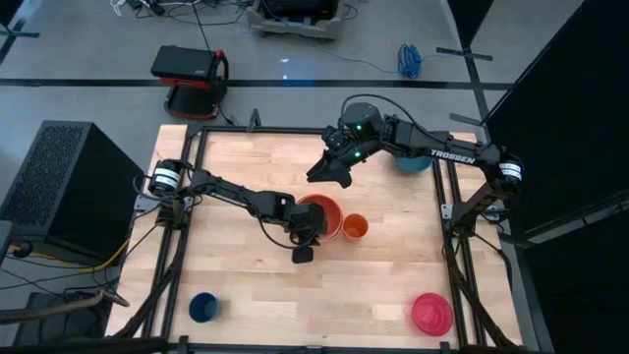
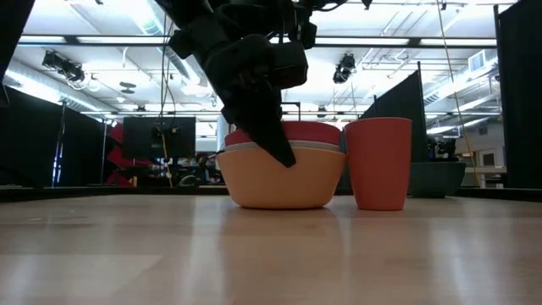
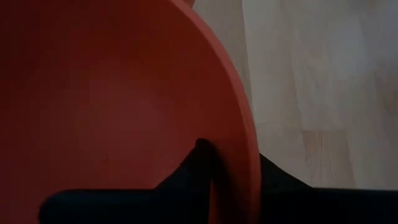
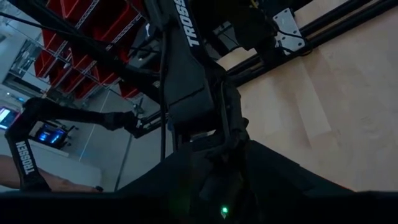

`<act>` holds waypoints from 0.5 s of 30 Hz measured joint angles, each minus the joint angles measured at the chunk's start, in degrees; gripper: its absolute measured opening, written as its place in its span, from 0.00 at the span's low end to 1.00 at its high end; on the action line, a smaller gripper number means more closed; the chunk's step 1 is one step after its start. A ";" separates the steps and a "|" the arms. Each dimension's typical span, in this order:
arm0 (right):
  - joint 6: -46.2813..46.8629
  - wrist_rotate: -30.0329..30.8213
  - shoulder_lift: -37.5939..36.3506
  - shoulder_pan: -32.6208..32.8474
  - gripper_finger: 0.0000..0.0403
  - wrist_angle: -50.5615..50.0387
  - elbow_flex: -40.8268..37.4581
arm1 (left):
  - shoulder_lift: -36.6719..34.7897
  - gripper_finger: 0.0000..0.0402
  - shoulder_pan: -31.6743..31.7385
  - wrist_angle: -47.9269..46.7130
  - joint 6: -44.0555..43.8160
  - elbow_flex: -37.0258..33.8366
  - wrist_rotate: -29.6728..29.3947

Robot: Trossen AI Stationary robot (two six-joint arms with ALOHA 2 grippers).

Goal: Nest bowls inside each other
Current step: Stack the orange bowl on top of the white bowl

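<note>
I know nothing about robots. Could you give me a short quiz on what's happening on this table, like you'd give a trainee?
1. True or false: the left hand pinches the rim of the red-orange bowl.
2. Which bowl is partly hidden beneath the right arm, at the table's far side? A magenta, B teal-blue, C white.
3. Fill in: seen from table height, ___ bowls are nested together beside the small orange cup.

Key
1. True.
2. B, the teal-blue bowl.
3. Three: the orange bowl lowest, the white bowl next, the red-orange on top.
</note>
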 joint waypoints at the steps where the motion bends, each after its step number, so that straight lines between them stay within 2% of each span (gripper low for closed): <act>1: -0.02 -0.19 0.00 0.00 0.34 0.00 0.00 | 0.00 0.09 -0.07 0.16 -0.34 -0.01 -0.56; 15: -0.65 -1.06 0.00 -0.16 0.37 -0.10 0.00 | -0.49 0.60 0.24 -0.16 -4.71 0.40 -0.62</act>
